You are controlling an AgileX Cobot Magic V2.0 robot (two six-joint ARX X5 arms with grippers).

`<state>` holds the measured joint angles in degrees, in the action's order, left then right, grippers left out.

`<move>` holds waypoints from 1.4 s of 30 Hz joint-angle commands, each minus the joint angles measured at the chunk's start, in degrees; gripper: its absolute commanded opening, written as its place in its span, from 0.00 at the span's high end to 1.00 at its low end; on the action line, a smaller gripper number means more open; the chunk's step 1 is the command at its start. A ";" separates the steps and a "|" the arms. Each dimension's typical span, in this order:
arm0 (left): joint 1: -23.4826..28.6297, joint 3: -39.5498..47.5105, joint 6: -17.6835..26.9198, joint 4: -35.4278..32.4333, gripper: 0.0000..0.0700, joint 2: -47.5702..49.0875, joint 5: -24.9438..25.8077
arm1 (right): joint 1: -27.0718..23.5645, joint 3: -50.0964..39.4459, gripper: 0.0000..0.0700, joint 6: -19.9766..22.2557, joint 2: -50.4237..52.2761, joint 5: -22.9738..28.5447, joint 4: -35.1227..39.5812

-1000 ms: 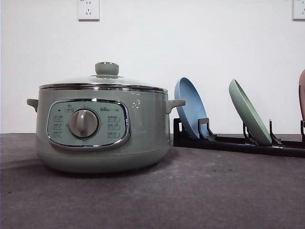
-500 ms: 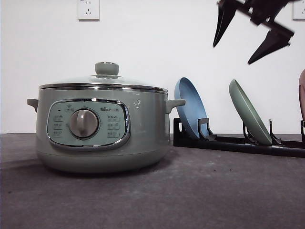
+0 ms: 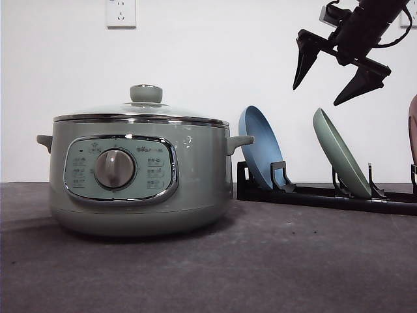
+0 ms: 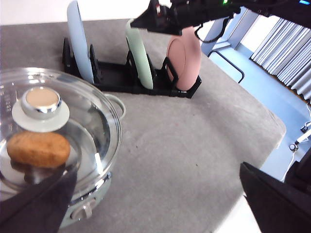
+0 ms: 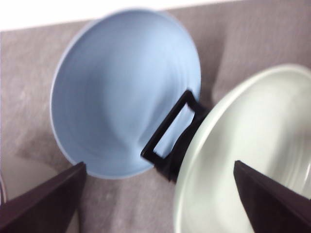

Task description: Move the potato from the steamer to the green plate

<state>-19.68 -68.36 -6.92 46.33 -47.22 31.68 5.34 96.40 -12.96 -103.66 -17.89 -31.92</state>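
Two fingers of the right claw [image 3: 340, 72] hang spread wide, empty, just above the green plate [image 3: 341, 154] standing in the black rack [image 3: 326, 195]. Well off to its side, the potato [image 4: 38, 149] lies inside the lidded steamer [image 3: 140, 173], whose panel print is unreadable.

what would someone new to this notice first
Probably the big sage-green steamer on the left of the table, lid on, with the potato visible through the glass. Next, the right gripper, open, hanging in the air above the blue plate and green plate, which stand on edge in a black rack.
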 commanded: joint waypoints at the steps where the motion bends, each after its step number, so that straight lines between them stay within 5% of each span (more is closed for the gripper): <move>1: -0.26 -1.33 0.46 0.09 0.00 -0.20 0.31 | -0.27 1.53 0.21 -0.81 -1.63 0.14 0.76; 9: -0.26 -1.33 0.46 0.41 0.00 -0.17 0.31 | -0.39 1.53 0.26 -1.40 -3.74 -0.05 1.51; 14: -0.26 -1.33 0.44 0.41 0.00 -0.17 0.31 | -0.39 1.53 0.44 -1.44 -4.90 -0.04 2.69; 19: -0.26 -1.33 0.44 0.39 0.00 -0.17 0.31 | -0.52 1.53 0.48 -1.44 -6.13 -0.07 2.94; 29: -0.26 -1.33 0.44 0.41 0.00 -0.17 0.31 | -0.59 1.54 1.00 -1.66 -7.08 -0.05 2.78; 37: -0.26 -1.33 0.51 0.75 0.00 -0.17 0.31 | -0.78 1.55 1.00 -2.53 -3.71 -0.28 2.57; 42: -0.26 -1.33 0.96 0.87 0.00 -0.17 0.31 | -0.76 1.55 1.00 -3.21 1.30 -5.43 2.54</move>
<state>-19.68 -68.36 -6.88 47.80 -47.20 31.68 4.26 96.55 -15.67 -103.75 -22.19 -30.54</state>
